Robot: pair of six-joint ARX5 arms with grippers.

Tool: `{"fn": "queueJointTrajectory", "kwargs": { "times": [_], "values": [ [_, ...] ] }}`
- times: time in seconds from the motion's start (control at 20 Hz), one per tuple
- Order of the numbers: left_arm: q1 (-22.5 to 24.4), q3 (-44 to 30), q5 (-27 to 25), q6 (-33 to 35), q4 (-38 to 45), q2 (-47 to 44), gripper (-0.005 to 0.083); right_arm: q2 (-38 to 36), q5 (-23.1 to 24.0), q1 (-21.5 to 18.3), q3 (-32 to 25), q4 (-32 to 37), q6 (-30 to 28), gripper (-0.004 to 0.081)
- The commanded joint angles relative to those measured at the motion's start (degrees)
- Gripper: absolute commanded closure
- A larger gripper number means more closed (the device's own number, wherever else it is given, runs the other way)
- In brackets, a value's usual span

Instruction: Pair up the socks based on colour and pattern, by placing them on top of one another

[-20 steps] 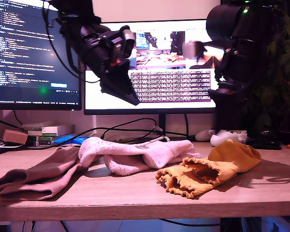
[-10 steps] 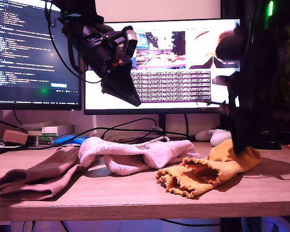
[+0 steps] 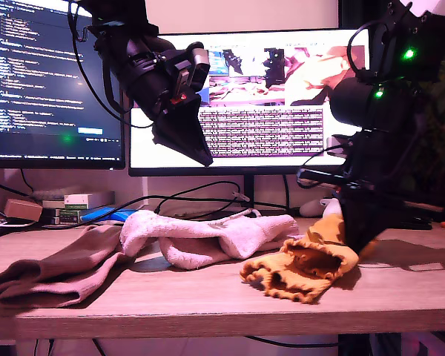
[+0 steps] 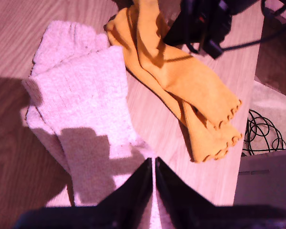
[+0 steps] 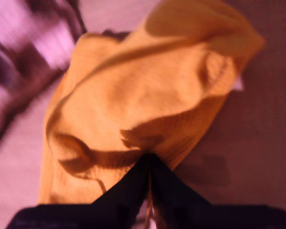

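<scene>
While my first gripper [image 3: 200, 152] is held pressed together high above the white terry socks [image 3: 208, 236], my second gripper [image 3: 354, 236] is seen clamped on the orange-yellow socks [image 3: 304, 263] beside them on the tabletop [image 3: 208, 304].

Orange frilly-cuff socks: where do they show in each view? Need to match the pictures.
Exterior view: orange socks on the desk toward the exterior view's right, frilly cuffs facing the camera, under my second gripper.
First wrist view: orange socks lie lengthwise beside the white terry socks, the other arm over their far end.
Second wrist view: orange fabric fills the frame, blurred.
Shared landmark: the white terry socks next to them.
</scene>
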Motion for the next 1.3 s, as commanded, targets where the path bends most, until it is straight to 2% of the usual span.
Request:
{"fn": "queueJointTrajectory", "kwargs": {
  "times": [0.0,0.3,0.45,0.55,0.7,0.85,1.1,1.25],
  "values": [
    [-0.17,-0.72,0.07,-0.17,0.00,-1.29,0.0796,1.90,-0.22,0.17,0.04,2.08,-1.44,0.0783],
    [-0.17,-0.72,0.07,-0.22,0.00,-1.29,0.0796,4.39,-2.80,0.22,0.04,9.18,-6.03,0.0783],
    [-0.15,-0.72,-2.82,-0.22,0.61,-1.29,0.0796,2.56,-3.52,0.22,0.24,6.19,-7.67,0.0783],
    [-0.11,-0.72,-6.80,-2.01,2.89,-1.29,0.0796,-0.59,-2.75,0.22,0.24,3.15,-11.04,0.0783],
    [0.11,-0.72,-7.50,-3.30,5.88,-1.29,0.0796,-7.08,0.28,-0.15,0.24,-0.94,-13.97,0.0783],
    [0.13,-1.60,-7.67,-3.23,7.61,-1.29,0.0796,-13.51,1.60,-0.39,0.24,-2.14,-14.40,0.0783],
    [1.90,-8.81,-8.85,-4.31,12.33,-1.29,0.0796,-22.18,1.70,-0.22,0.22,-6.84,-15.06,0.0783],
    [1.95,-10.45,-9.57,-6.97,15.82,-1.29,0.0796,-29.51,2.05,2.78,0.00,-7.67,-15.02,0.0783]
  ]
}}
